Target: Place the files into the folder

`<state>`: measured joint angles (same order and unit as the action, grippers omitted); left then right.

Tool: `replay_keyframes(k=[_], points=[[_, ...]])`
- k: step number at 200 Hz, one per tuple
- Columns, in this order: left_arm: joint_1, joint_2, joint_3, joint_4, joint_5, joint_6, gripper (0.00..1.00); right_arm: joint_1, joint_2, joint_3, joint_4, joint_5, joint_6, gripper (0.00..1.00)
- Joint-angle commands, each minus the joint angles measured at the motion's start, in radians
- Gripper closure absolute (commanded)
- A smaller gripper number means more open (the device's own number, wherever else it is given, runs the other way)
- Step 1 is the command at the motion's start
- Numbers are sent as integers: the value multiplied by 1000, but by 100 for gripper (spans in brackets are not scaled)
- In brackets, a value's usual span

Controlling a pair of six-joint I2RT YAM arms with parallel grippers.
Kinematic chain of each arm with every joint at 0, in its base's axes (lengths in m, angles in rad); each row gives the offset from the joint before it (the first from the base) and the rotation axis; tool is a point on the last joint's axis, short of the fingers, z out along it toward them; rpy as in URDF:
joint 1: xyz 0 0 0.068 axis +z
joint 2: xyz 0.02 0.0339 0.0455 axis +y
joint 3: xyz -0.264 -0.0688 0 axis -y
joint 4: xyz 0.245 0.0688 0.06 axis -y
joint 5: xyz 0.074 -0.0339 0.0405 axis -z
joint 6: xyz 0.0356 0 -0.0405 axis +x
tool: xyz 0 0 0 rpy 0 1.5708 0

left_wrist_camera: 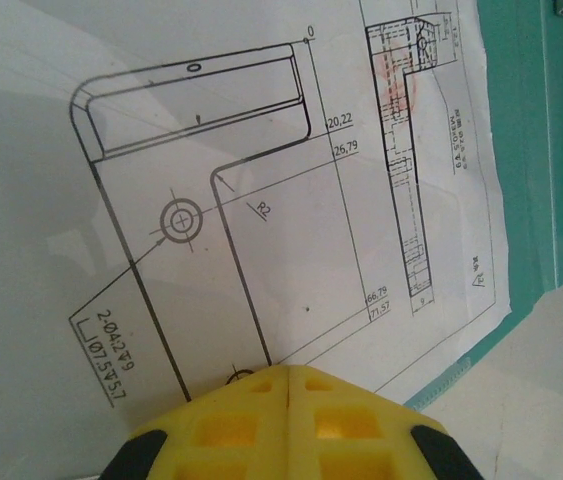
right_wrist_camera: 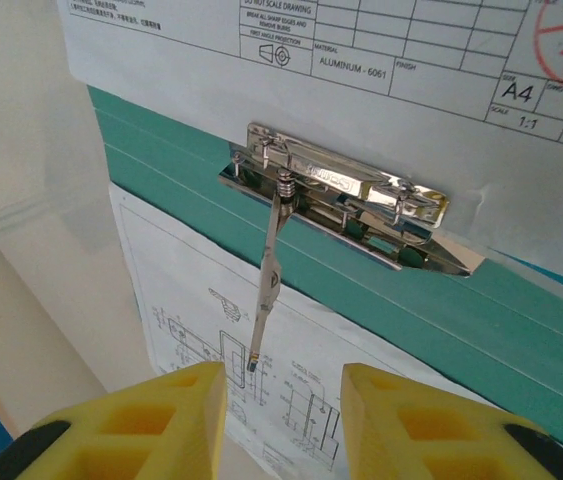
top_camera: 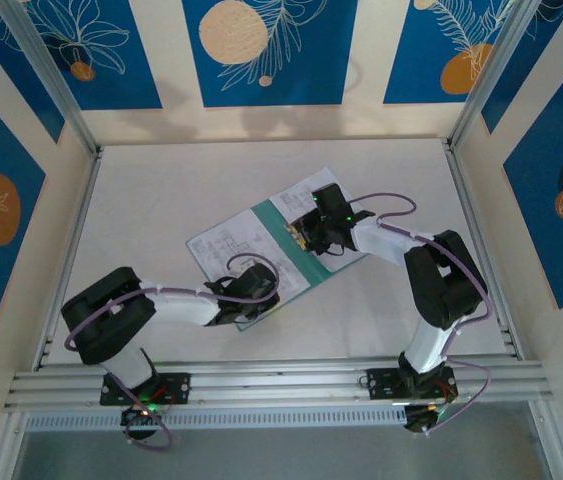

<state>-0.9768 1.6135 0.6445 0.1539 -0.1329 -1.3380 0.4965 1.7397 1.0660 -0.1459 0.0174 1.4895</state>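
While the right fingers (right_wrist_camera: 176, 420) stand apart, the folder (right_wrist_camera: 461, 320) lies just ahead.

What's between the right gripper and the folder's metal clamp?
In the right wrist view, the clamp's thin lever runs from the metal clamp toward the right gripper, above a printed sheet and a strip of teal folder.

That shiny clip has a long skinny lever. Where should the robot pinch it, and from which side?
Probably near its free tip, far from the hinge. The lever is thin and straight and points toward the open right gripper, with a finger lined up on each side. So coming straight in from the tip end looks easiest.
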Motion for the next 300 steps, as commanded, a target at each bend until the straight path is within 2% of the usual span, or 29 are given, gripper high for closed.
replay_keyframes(k=[1, 102, 181, 300], points=[[-19, 57, -31, -148, 19, -27, 100, -9, 13, 19, -20, -32, -15, 64], [-19, 66, -26, -152, 19, -28, 100, -7, 37, 37, -24, -48, -22, 65], [-19, 68, -26, -154, 18, -27, 100, -10, 22, 14, -34, -27, -16, 74], [-19, 66, -19, -166, 15, -24, 100, -20, 9, -20, -20, -20, -11, 81]])
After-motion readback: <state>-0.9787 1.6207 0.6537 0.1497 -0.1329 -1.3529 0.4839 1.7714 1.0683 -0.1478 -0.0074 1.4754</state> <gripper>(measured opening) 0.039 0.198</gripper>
